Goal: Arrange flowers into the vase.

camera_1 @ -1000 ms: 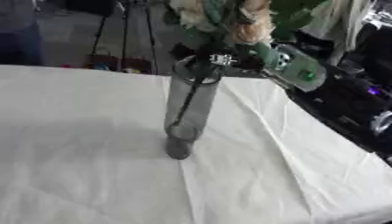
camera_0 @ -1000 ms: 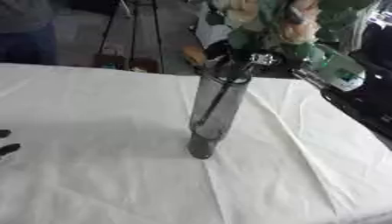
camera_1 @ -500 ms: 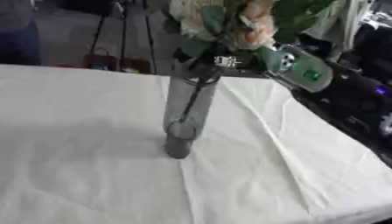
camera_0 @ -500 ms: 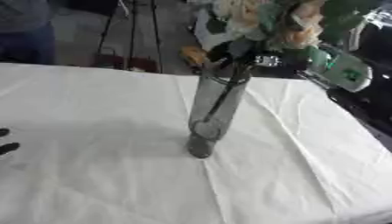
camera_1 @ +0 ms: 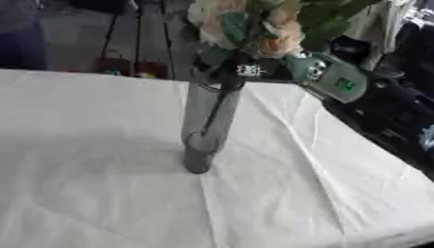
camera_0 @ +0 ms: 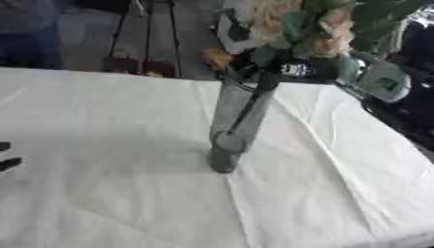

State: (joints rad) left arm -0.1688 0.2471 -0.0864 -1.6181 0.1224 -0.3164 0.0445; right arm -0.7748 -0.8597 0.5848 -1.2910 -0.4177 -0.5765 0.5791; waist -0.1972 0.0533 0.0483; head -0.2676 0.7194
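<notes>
Vase [camera_0: 233,126] stands upright mid-table [camera_0: 101,193], toward far edge. Flowers [camera_1: 246,24] bunched at vase mouth, stems inside. Right hand [camera_1: 254,70] is at the stems by the rim; can't tell grip. Left hand [camera_0: 7,157] at table's left edge, only fingertips visible, straight.

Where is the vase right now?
The vase stands mid-table on the white cloth, flowers at its mouth, the right hand beside its rim.

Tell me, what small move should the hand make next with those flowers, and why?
Probably let go and draw back. The stems already reach down inside the vase, the flowers sit above its rim, and the right hand is at the rim beside them.
</notes>
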